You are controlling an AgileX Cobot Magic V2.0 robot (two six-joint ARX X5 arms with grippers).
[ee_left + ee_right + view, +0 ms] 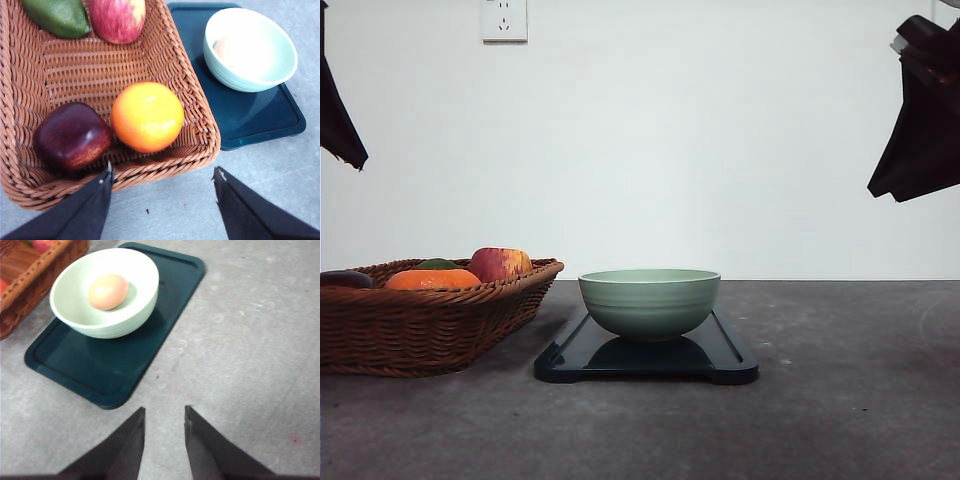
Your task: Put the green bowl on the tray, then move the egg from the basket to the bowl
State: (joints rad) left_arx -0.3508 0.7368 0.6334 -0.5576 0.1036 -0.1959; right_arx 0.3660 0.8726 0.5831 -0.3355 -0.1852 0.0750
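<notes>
The green bowl (650,302) stands upright on the dark tray (725,358) in the middle of the table. A tan egg (108,291) lies inside the bowl (105,315). At the left sits the wicker basket (420,325), its corner close to the tray. My left gripper (162,172) hovers open and empty above the basket's near rim (150,172). Beside the tray (115,370), above bare table, my right gripper (164,410) is open by a narrow gap and holds nothing. Both arms hang high, the left arm (340,120) and the right arm (920,130).
The basket holds an orange (147,116), a dark red fruit (72,136), a red apple (118,19) and a green avocado (57,16). Grey tabletop (850,400) spreads to the right of the tray. A white wall with a socket (504,20) stands behind.
</notes>
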